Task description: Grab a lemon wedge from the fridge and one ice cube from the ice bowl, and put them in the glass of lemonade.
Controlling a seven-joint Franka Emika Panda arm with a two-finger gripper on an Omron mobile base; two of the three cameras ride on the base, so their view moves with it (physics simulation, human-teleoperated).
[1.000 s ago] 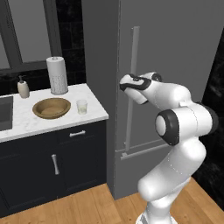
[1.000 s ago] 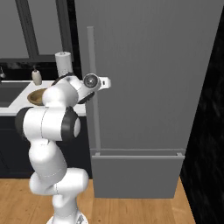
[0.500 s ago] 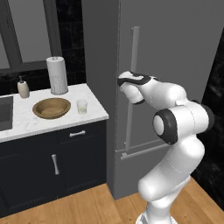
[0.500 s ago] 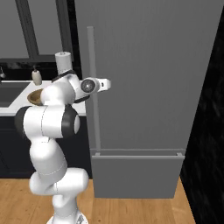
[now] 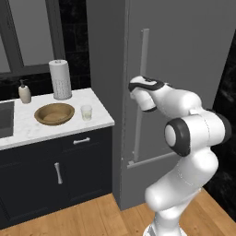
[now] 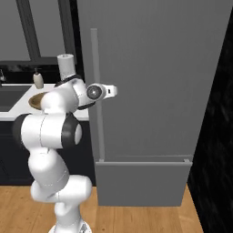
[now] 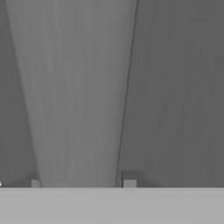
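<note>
The grey fridge [image 5: 184, 46] stands with its door open only a crack, so the lemon wedge is hidden. My gripper [image 5: 138, 90] is at the long vertical handle [image 5: 143, 60], about halfway up the bar. In the hand view the handle [image 7: 74, 87] runs between my fingertips [image 7: 129, 180], which sit against its two edges; the gripper [image 7: 82, 181] is shut on it. From the right, the gripper [image 6: 109, 91] reaches the handle [image 6: 96, 68] on the fridge [image 6: 159, 68]. On the counter to the left sit the brown ice bowl [image 5: 54, 113] and, beside it, the glass of lemonade [image 5: 86, 112].
A paper towel roll [image 5: 60, 79] and a soap dispenser [image 5: 25, 92] stand at the back of the marble counter [image 5: 64, 131]. Dark navy cabinets [image 5: 55, 175] sit below it. A sink [image 5: 5, 120] is at the far left. A black wall [image 6: 214, 136] flanks the fridge's right.
The hand has pushed forward onto the fridge handle, and the jaws have narrowed from wide open to closing against the bar.
</note>
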